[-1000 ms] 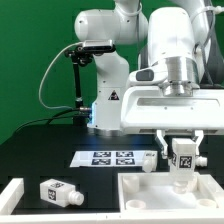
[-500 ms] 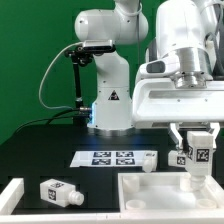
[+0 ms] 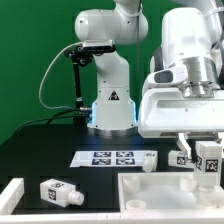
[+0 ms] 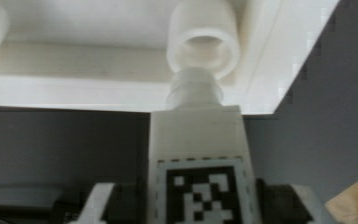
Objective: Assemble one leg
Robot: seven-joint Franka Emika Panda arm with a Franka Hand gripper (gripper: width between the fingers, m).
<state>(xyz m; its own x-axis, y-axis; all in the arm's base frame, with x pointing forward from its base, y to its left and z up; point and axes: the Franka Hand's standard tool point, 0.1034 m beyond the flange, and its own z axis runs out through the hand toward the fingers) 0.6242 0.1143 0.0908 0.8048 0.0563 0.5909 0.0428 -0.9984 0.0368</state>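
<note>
My gripper [image 3: 207,163] is shut on a white leg [image 3: 210,156] with a black-and-white tag and holds it upright over the far right part of the white rimmed tabletop [image 3: 150,190]. In the wrist view the leg [image 4: 199,150] runs out from between the jaws of the gripper [image 4: 199,205]. Its narrower stub end points at a round socket [image 4: 208,42] in a corner of the tabletop [image 4: 87,75]. Whether the stub touches the socket I cannot tell. A second leg [image 3: 57,192] lies on the table at the exterior view's lower left. A third [image 3: 148,162] lies behind the tabletop.
The marker board [image 3: 108,157] lies flat on the black table in front of the robot base [image 3: 110,105]. A white rimmed part [image 3: 10,190] sits at the exterior view's lower left corner. A dark camera stand [image 3: 80,80] rises behind.
My gripper has carried the leg toward the exterior view's right, across the tabletop to its right side. The other parts have not moved.
</note>
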